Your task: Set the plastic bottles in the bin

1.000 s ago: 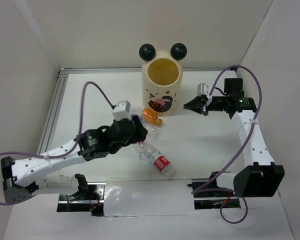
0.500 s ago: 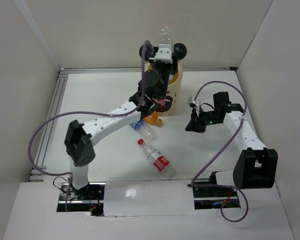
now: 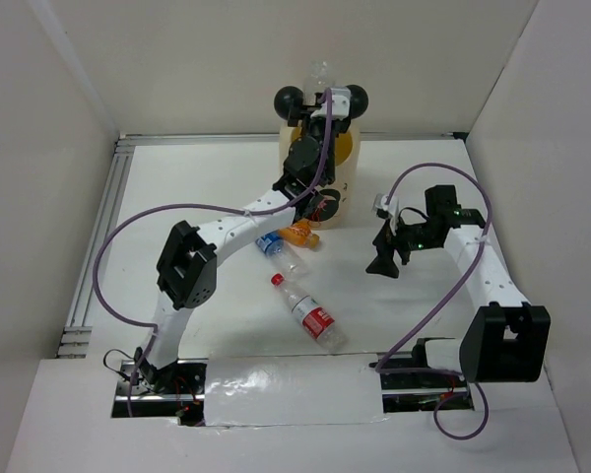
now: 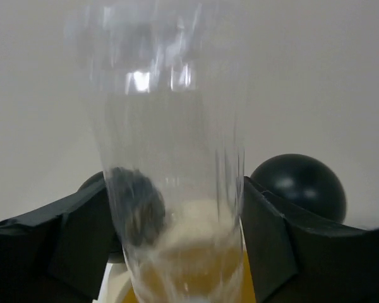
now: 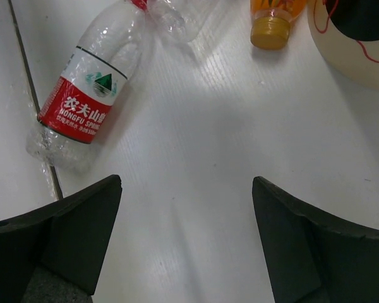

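Note:
My left gripper (image 3: 321, 106) is opening around a clear unlabelled bottle (image 3: 320, 74), upright over the mouth of the cream bin (image 3: 347, 187). In the left wrist view the bottle (image 4: 170, 145) fills the gap between my fingers (image 4: 82, 240), with a black ear (image 4: 300, 186) and the bin's yellow inside (image 4: 247, 287) below. A red-labelled bottle (image 3: 312, 315), a blue-capped bottle (image 3: 268, 244) and an orange bottle (image 3: 298, 234) lie on the table. My right gripper (image 3: 382, 260) is open and empty above the table, right of them.
In the right wrist view the red-labelled bottle (image 5: 82, 95) lies at upper left, the orange bottle (image 5: 271, 19) and a crumpled clear bottle (image 5: 177, 16) at the top, the bin wall (image 5: 360, 50) at upper right. White walls enclose the table.
My left arm has lifted the clear bottle from the table up over the bin. My right gripper has moved down towards the table, pointing at the bottles.

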